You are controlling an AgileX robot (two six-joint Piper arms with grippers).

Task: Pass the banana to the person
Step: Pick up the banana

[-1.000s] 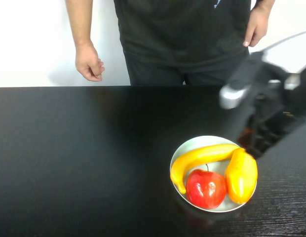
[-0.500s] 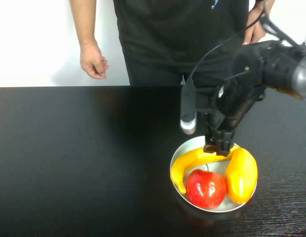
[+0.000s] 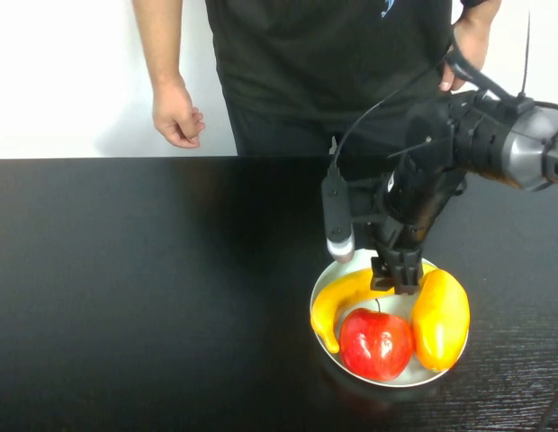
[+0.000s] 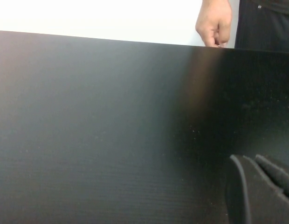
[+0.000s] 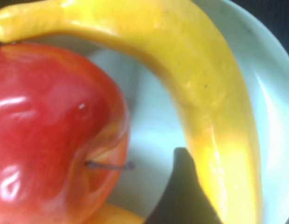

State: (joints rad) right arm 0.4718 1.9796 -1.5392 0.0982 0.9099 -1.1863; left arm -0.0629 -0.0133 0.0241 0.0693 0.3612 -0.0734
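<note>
Banana [image 3: 351, 290] lies in the white plate [image 3: 398, 379], curved along the far rim, apple [image 3: 376, 343] just beside it and mango [image 3: 440, 319] touching its right end. Right claw [image 3: 396, 277] has dropped from beside the plate a second ago to right on the banana's middle; fingers straddle it, one tip [image 5: 184, 186] seen against the fruit in the wrist view. Not visibly clamped yet, so my read is grasp about to close. Left claw [image 4: 258, 189] parked low over bare surface [image 3: 153, 297] at left; its fingers are closed. Person [image 3: 333, 63] stands past the far edge, hand [image 3: 177, 115] hanging free. Room: the apple crowds the near side, open surface lies beyond for lifting toward the person.
</note>
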